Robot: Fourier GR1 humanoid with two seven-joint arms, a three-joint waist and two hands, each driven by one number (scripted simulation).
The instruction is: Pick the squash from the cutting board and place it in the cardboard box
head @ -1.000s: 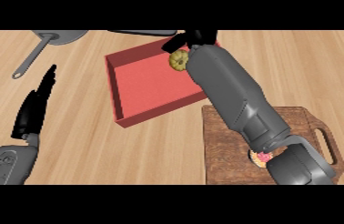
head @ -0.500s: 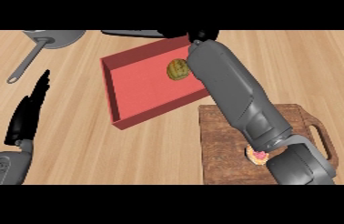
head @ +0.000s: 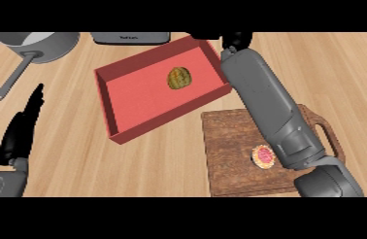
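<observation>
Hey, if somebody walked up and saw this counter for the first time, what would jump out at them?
The red box in the middle of the wooden counter, with the yellow-green squash lying inside near its far wall. Next, the long grey right forearm stretching up along the box's right side, its black right hand just past the far corner. At lower right, a small pink tart sits on the cutting board.

Legible text: none. One faint pale mark, possibly lettering, on the dark grey appliance (head: pixel 131 37) at the top edge, left of the right hand's fingers (head: pixel 237 39); unreadable.
</observation>
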